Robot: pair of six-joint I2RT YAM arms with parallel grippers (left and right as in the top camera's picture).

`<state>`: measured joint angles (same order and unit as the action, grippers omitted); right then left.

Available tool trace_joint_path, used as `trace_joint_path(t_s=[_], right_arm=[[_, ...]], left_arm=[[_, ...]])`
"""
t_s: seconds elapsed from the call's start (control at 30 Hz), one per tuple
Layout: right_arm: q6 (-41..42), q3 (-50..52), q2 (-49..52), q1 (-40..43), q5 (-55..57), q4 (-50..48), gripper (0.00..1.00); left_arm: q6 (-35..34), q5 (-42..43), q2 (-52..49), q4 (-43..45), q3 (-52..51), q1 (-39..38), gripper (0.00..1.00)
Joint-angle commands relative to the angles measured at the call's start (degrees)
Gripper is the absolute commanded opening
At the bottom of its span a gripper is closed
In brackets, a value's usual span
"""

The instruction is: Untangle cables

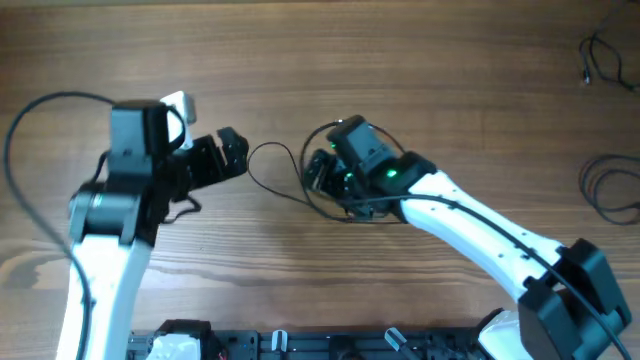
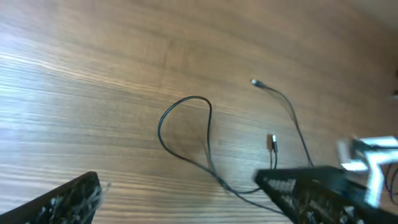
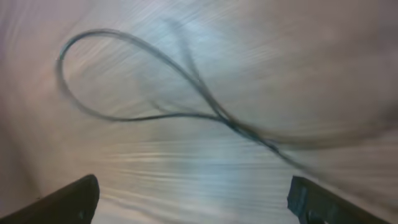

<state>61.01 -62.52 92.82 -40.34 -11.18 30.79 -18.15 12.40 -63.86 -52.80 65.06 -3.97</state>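
Observation:
The cables [image 1: 270, 146] are thin dark cords on the wooden table, looped between my two grippers and running under the right one. In the left wrist view one loop [image 2: 193, 98] lies ahead, with two small metal plug ends [image 2: 255, 82] [image 2: 272, 143] to its right. My left gripper [image 1: 222, 156] [image 2: 186, 202] is open just left of the loop, holding nothing. My right gripper [image 1: 318, 172] [image 3: 199, 199] hangs open over the tangle. Its view is blurred and shows a crossed loop of cable [image 3: 221, 117] ahead of the fingers, untouched.
More thin dark cords lie at the far right of the table, one bundle at the top [image 1: 600, 55] and one lower [image 1: 608, 190]. The left arm's thick black cable [image 1: 30, 110] arcs at the far left. A black rail [image 1: 300, 345] runs along the front edge.

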Motion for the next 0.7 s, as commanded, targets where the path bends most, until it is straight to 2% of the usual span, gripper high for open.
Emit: trace_joint_path(t_s=[0.0,0.07,0.27,0.47,0.67], right_arm=[[-38.8,0.4,2.1,-3.0,5.6,-4.8,1.00],[-47.1,0.4,2.5,-3.8,8.9,-5.9,1.00],[-57.1,0.4,5.5,-4.2,11.7,-12.6,1.00],[-69.1,0.4,11.3,-5.2,-1.4,-21.6,1.00],[-69.9,0.4,14.6,-7.4,-2.2,-25.9,0.98]], left_arm=[[1.4,-7.2,12.6,-4.8,0.4,0.3,1.00],[1.2,-9.9,18.6,-7.1,0.4,0.3,1.00],[1.0,-12.5,31.0,-12.7,0.4,0.3,1.00],[1.0,-12.5,35.3,-19.6,0.4,0.3,1.00],[1.0,-10.1,35.2,-20.2,0.4,0.3,1.00]])
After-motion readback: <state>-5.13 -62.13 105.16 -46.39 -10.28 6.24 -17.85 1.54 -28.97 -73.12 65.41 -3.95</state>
